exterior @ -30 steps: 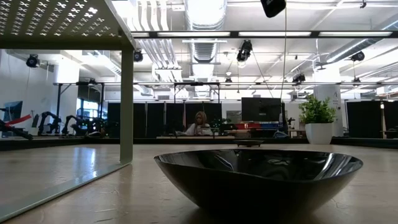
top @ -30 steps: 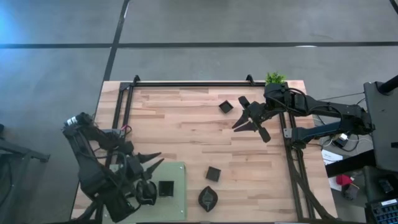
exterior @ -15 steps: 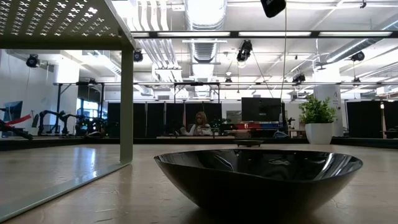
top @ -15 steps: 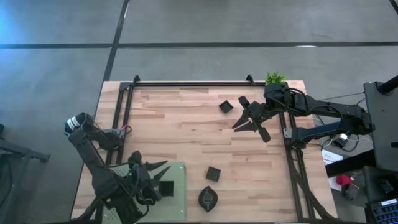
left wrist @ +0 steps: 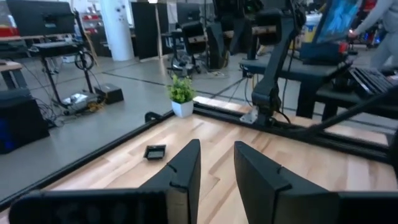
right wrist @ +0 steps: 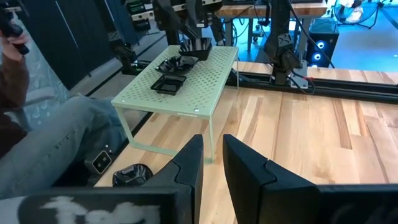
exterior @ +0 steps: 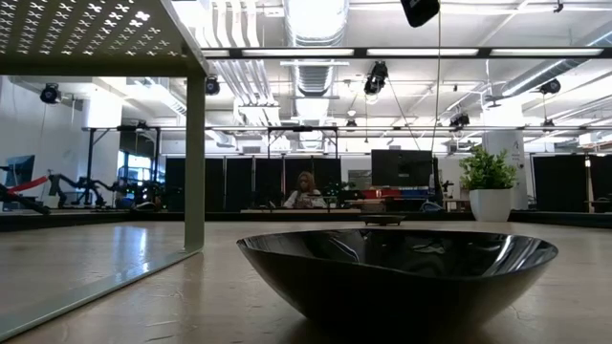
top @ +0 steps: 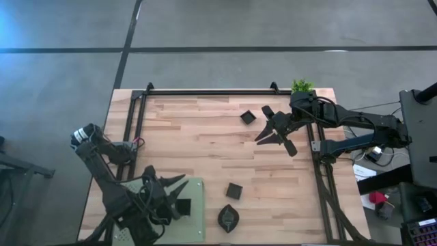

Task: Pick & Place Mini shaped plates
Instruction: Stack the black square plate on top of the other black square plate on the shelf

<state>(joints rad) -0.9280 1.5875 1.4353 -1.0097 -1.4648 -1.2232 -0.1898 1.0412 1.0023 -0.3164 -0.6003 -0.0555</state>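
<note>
Mini shaped plates, small and black, are scattered across the wooden table (top: 205, 137) we look down on. One square plate (top: 248, 117) lies near the far edge, just beside the right gripper (top: 274, 133). Another square plate (top: 234, 190) sits near the front, and a leaf-like plate (top: 228, 217) lies just in front of it, close to the table's near edge. Several more plates (right wrist: 176, 70) rest on top of the light green perforated mat (top: 194, 212), a raised platform at the front left corner; one of them is a square dish (top: 182, 206) close to the left gripper (top: 166, 188).

We see the left gripper hovering over the mat, its fingers (left wrist: 183, 168) slightly parted with nothing between them. The right gripper hangs over the far right part of the table, its fingers (right wrist: 186, 163) also slightly apart and holding nothing.

A small green potted plant (top: 301, 86) stands at the far right corner. In the low view, a round black dish (exterior: 397, 272) fills the foreground. In the right wrist view, part of a seated person (right wrist: 43, 134) shows beside the table.
</note>
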